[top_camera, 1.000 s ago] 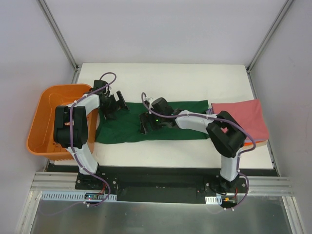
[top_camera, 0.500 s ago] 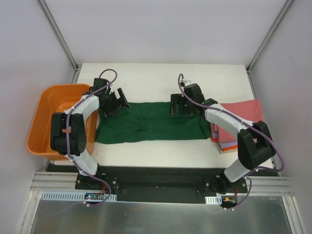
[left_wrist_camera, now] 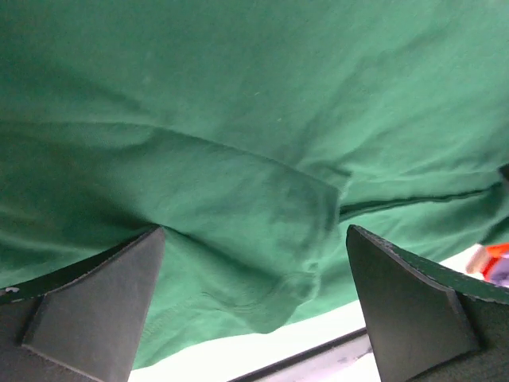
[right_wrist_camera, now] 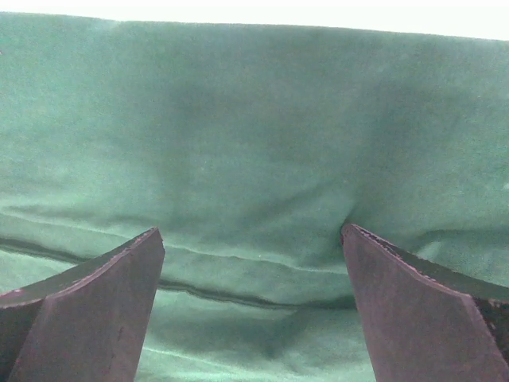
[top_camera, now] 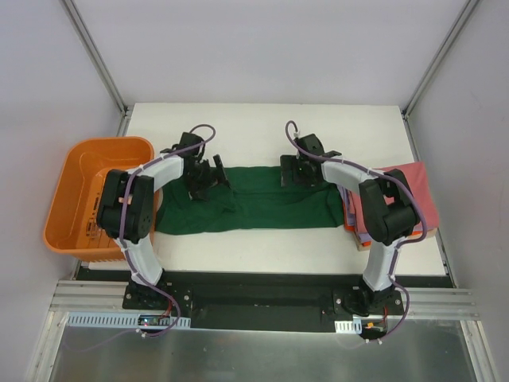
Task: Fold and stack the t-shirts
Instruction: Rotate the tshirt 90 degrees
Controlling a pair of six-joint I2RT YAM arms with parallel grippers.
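Observation:
A dark green t-shirt (top_camera: 262, 205) lies as a long folded band across the table's middle. My left gripper (top_camera: 208, 181) is open over its far left part; the left wrist view shows green cloth (left_wrist_camera: 254, 159) with a sleeve flap between the spread fingers. My right gripper (top_camera: 303, 172) is open over the shirt's far edge right of centre; its wrist view shows layered green cloth (right_wrist_camera: 254, 159) between the fingers. A pink-red folded shirt (top_camera: 402, 195) tops a stack at the right, with lavender and orange edges (top_camera: 359, 237) showing under it.
An orange slotted basket (top_camera: 83, 191) stands on the table's left end, beside my left arm. The white table (top_camera: 254, 127) runs behind the shirt to the back wall. Its near edge meets a black rail (top_camera: 254, 278).
My right gripper swung from the shirt's middle to its far edge right of centre. My left gripper shifted right, onto the shirt's far left part. The green band still lies creased.

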